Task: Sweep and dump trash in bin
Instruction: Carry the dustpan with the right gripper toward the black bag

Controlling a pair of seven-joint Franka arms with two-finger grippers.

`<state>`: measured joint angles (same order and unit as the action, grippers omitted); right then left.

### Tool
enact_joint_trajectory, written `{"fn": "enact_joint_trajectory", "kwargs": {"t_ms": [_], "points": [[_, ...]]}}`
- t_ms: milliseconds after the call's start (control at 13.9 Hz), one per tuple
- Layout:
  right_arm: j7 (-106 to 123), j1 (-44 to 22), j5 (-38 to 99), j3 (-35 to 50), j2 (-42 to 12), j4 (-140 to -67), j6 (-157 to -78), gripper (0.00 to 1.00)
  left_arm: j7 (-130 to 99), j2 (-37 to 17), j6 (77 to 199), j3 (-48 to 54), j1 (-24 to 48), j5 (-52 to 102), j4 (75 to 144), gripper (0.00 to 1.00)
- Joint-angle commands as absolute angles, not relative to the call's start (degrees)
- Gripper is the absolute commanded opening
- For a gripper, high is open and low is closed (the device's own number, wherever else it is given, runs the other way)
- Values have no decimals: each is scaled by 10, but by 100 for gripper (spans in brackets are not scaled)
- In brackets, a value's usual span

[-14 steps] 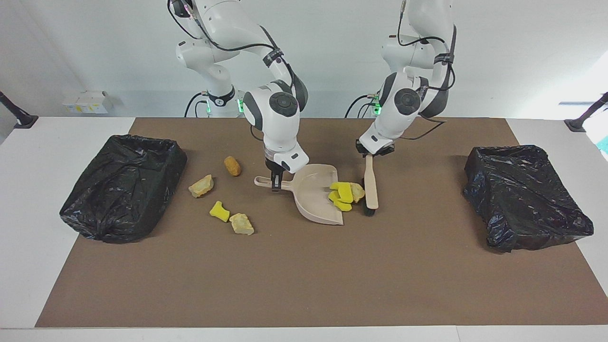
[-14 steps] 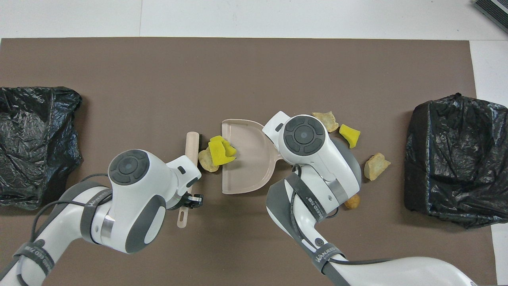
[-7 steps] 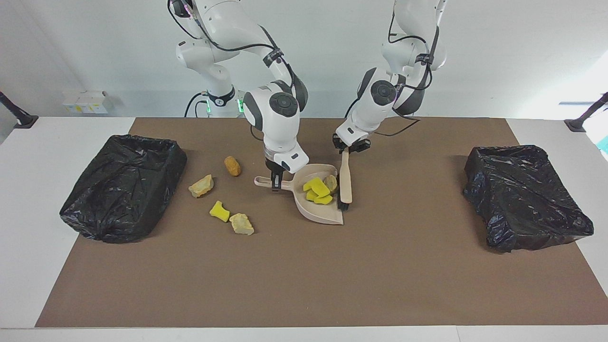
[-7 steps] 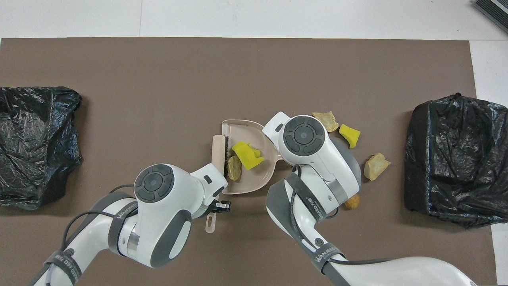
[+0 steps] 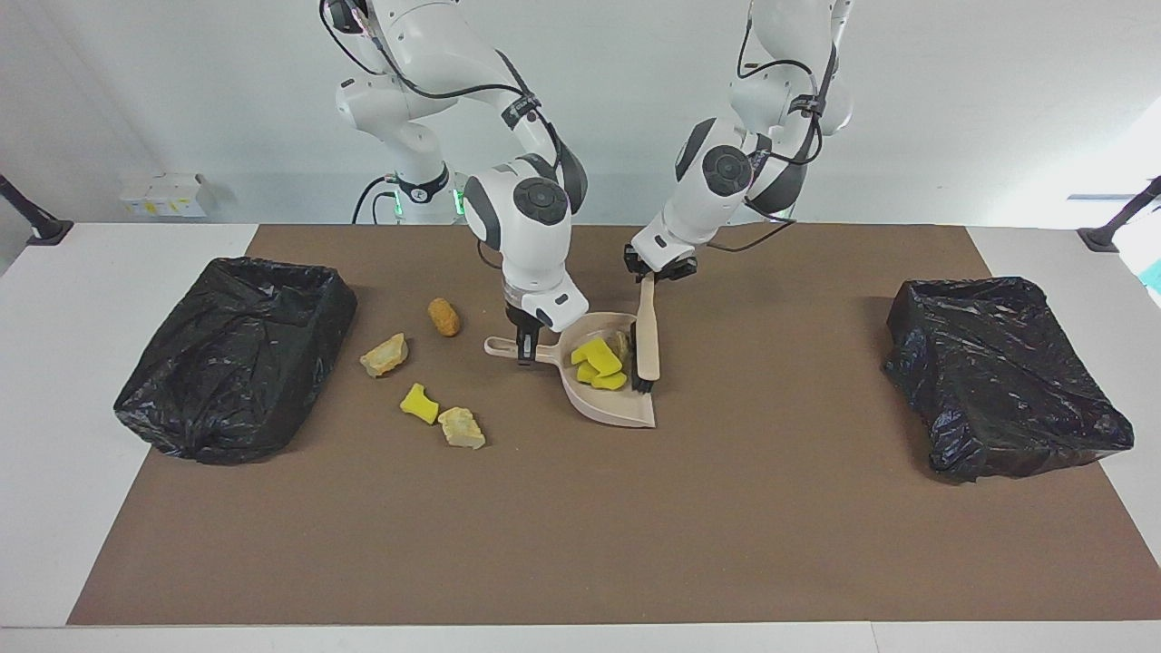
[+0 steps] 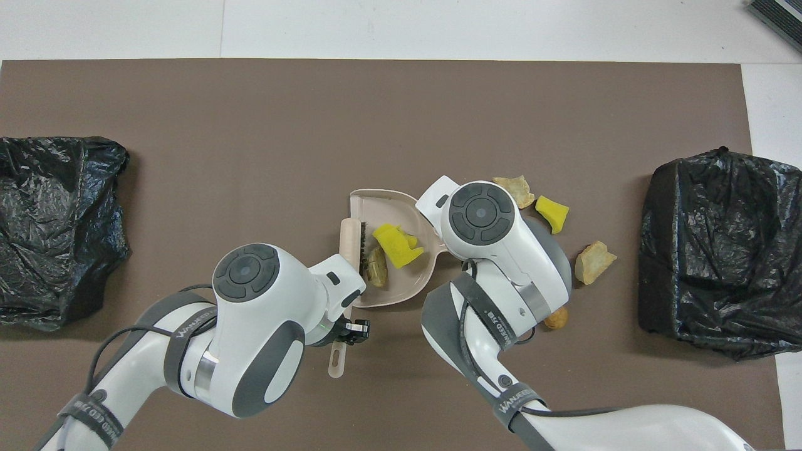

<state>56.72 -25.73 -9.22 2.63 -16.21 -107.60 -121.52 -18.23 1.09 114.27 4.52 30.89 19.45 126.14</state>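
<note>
- Sweeping further since the earlier frames: the brush [image 5: 647,340] is now inside the dustpan [image 5: 606,399] mouth, and the yellow sponge pieces [image 5: 598,363] and one tan chunk [image 5: 621,343] are sitting deeper in the pan.
- Facing view: left gripper [image 5: 659,269] is clamping the brush handle, jaws together on it, bristles down at the pan lip. Right gripper [image 5: 524,349] is holding the dustpan handle above the desk [image 5: 580,544], jaws clamped on it.
- Facing view: trash left out on the desk toward the right arm's end: brown nugget [image 5: 443,316], tan chunk [image 5: 385,355], yellow sponge scrap [image 5: 419,404], second tan chunk [image 5: 462,427]. One black-lined bin [image 5: 231,358] is standing just beside them, another bin [image 5: 1002,376] at the left arm's end.
- Overhead view: brush [image 6: 348,235] is lying along the open edge of the dustpan [image 6: 401,285], sponge pieces [image 6: 396,245] mid-pan; the nugget [image 6: 556,318] is half hidden by the right arm.
- Step, judged: first sweep is ending. Next move is likely calling for lifting the brush clear, then either dumping or repositioning the pan for the four loose scraps.
</note>
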Motion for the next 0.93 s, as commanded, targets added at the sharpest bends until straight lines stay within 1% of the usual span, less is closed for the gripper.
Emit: {"fn": "enact_joint_trajectory", "kwargs": {"t_ms": [0,215,431,575,646,790,862], "points": [[633,-226,-90,32,-146,-1077,-1212,0,-254,49,1055,43,288,130,1224,0],[685,-200,-48,31,-134,-1063,-1187,0,-276,101,980,43,287,84,1223,0],[716,-172,-42,32,-128,-1035,-1141,0,-301,113,987,46,292,83,1237,0],[742,-149,-22,31,-122,-1025,-1122,0,-316,132,1014,49,301,85,1266,0],[750,-135,-6,32,-117,-1024,-1115,0,-329,134,1046,49,325,87,1289,0],[783,-103,2,31,-112,-999,-1080,0,-389,123,1133,49,374,87,1342,0],[801,-84,4,31,-112,-985,-1062,0,-395,125,1159,48,387,87,1356,0]]}}
